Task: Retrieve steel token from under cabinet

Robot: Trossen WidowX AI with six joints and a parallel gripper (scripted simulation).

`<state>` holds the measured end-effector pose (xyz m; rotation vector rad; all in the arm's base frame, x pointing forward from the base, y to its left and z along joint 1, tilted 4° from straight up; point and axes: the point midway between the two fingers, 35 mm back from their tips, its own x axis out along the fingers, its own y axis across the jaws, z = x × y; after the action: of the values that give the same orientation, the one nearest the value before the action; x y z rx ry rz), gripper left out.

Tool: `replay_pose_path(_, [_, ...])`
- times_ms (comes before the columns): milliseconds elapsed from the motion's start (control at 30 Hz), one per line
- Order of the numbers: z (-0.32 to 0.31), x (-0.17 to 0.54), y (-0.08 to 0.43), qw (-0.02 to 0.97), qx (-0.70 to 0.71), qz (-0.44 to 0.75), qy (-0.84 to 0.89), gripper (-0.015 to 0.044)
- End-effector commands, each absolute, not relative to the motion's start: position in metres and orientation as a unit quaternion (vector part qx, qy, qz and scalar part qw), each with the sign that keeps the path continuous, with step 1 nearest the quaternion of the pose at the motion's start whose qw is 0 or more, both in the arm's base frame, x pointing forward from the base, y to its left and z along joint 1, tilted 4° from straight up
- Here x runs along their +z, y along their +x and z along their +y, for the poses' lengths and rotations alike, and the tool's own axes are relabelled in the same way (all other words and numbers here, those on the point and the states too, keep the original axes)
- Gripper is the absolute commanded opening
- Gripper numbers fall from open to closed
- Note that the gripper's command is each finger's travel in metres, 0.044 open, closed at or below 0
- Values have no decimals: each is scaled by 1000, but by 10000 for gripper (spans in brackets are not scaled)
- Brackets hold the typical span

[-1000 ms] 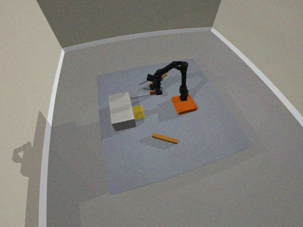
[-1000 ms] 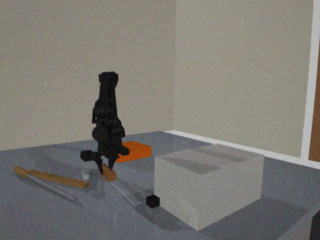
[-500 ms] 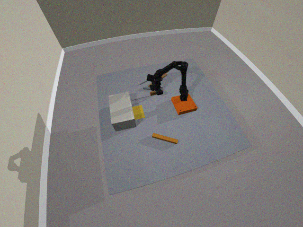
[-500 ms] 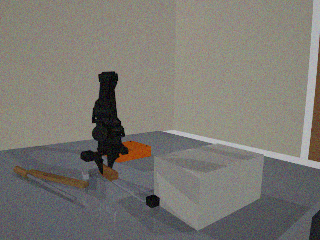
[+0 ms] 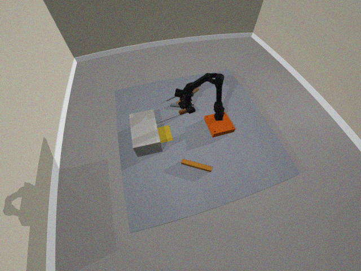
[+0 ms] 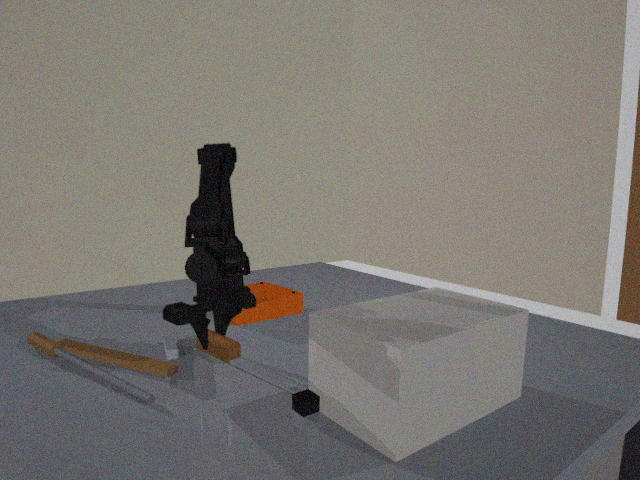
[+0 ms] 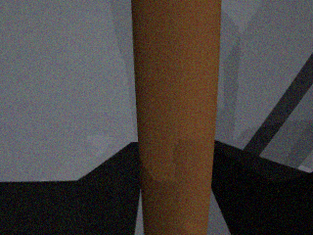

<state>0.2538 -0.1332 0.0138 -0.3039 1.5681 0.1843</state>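
My gripper [image 6: 214,341] [image 7: 171,149] is shut on the wooden handle [image 5: 183,111] [image 6: 225,347] [image 7: 178,98] of a tool. Its thin metal rod [image 5: 171,118] [image 6: 258,372] points toward the near front corner of the white cabinet [image 5: 144,129] [image 6: 460,361]. The rod's tip shows close to that corner; whether it touches anything is unclear. The yellow marked area [image 5: 165,134] lies against the cabinet's front, beside the rod, and nothing is seen lying on it. The steel token is not visible in any view, and no vent slots can be made out.
A black cube [image 6: 305,402] is by the cabinet corner. Another wooden-handled tool [image 6: 41,341] with a metal rod and a wooden bar [image 6: 116,357] lie to the left in the exterior view. A separate orange-brown bar [image 5: 196,165] lies on the other side, past the orange base [image 5: 220,125].
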Motion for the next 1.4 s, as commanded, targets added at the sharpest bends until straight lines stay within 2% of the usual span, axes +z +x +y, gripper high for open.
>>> replay_pose_path(0, [-133, 15, 255, 693, 89, 701, -144, 26])
replay_pose_path(233, [-133, 14, 254, 694, 83, 702, -136, 200])
replay_pose_path(400, [-133, 14, 254, 694, 84, 702, -138, 200])
replay_pose_path(500, [-133, 14, 254, 694, 84, 701, -139, 270])
replay_pose_path(1133, [-134, 9, 250, 694, 83, 701, -138, 270])
replay_pose_path(1267, [-135, 12, 254, 697, 80, 699, -138, 165])
replay_pose_path(1367, [-135, 12, 254, 697, 80, 699, -138, 145])
